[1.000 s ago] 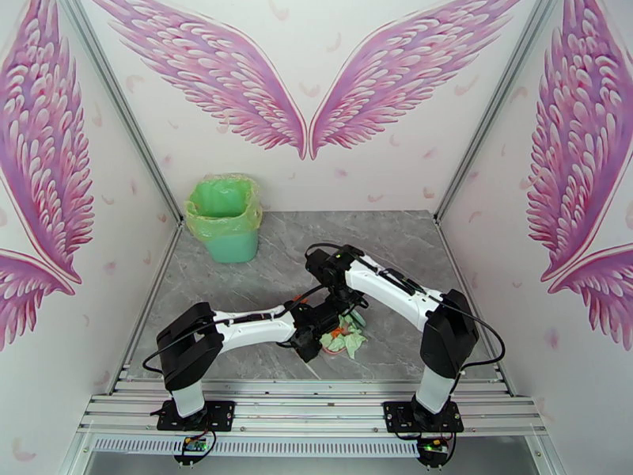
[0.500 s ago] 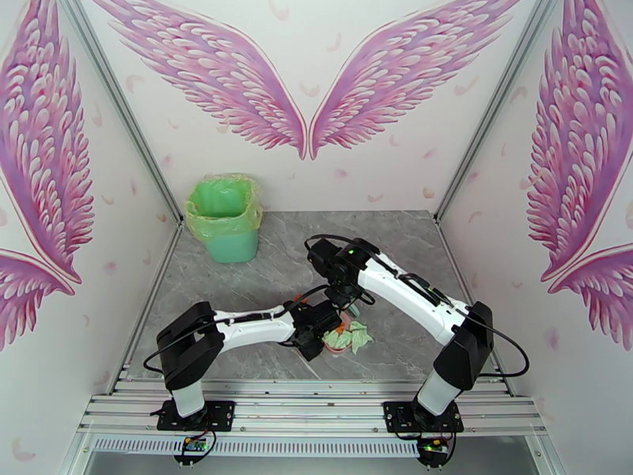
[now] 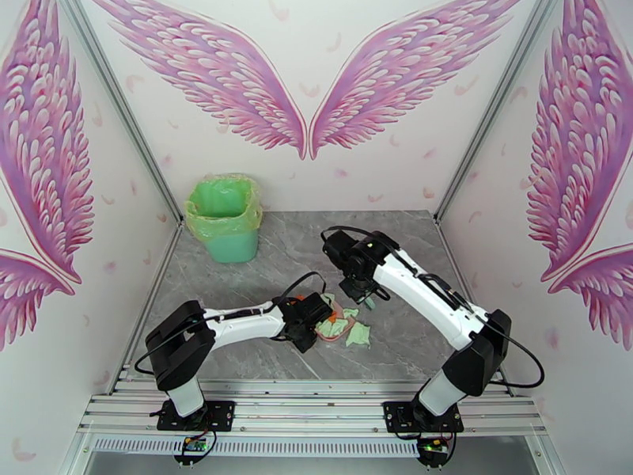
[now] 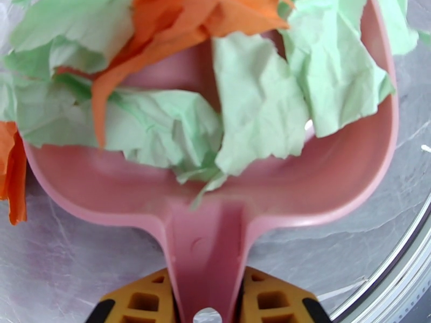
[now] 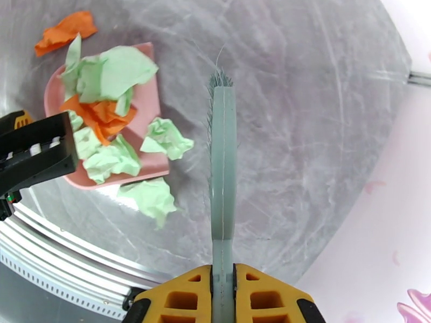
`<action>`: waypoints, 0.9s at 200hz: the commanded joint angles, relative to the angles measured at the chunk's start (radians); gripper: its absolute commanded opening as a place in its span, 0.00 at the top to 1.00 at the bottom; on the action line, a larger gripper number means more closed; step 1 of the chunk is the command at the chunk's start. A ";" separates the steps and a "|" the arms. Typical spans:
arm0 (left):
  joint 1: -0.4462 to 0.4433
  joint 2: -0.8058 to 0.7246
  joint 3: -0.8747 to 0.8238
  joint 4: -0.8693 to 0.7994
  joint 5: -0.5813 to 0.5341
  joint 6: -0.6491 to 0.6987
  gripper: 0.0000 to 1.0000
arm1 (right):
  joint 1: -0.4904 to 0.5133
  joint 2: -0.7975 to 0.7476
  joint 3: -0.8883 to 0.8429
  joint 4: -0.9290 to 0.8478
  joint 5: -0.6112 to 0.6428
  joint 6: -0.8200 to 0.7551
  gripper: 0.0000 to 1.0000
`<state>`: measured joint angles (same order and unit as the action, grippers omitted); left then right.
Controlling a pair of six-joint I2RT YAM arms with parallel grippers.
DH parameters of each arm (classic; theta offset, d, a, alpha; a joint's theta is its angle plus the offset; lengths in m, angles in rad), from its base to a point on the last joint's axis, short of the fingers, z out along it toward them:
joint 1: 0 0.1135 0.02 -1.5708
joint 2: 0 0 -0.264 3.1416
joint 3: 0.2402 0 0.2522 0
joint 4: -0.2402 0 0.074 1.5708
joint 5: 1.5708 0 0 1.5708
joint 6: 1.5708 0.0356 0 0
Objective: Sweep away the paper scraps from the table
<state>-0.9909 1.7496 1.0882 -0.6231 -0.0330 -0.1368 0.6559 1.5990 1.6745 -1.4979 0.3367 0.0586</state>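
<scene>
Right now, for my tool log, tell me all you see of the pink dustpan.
The pink dustpan looks like smooth plastic: a shallow rounded pan with a raised rim, narrowing into a flat handle. The left gripper is shut on that handle. It lies roughly flat, on or just above the table, holding green and orange paper scraps; a few lie beside it.

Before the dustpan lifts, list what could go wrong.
Scraps pile loosely and overhang the dustpan rim; a tilt could spill them. A green scrap and an orange scrap lie on the table outside it and may be missed. The left gripper pinches only the thin handle, so the pan may twist.
</scene>
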 commanded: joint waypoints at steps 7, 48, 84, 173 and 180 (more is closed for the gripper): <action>0.002 -0.077 0.001 0.016 -0.018 0.009 1.00 | -0.060 -0.057 0.008 0.045 0.021 -0.004 1.00; 0.026 -0.169 0.038 -0.064 -0.036 0.020 1.00 | -0.127 -0.090 -0.061 0.128 -0.063 0.017 1.00; 0.095 -0.274 0.098 -0.154 -0.060 0.046 1.00 | -0.172 -0.122 -0.152 0.200 -0.097 0.040 1.00; 0.330 -0.350 0.345 -0.326 -0.116 0.126 1.00 | -0.197 -0.201 -0.319 0.313 -0.197 0.046 1.00; 0.350 -0.347 0.366 -0.342 -0.114 0.133 1.00 | -0.196 -0.206 -0.327 0.318 -0.206 0.044 1.00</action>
<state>-0.6907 1.4235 1.3727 -0.8845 -0.1284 -0.0429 0.4644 1.4277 1.3743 -1.2339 0.1738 0.0902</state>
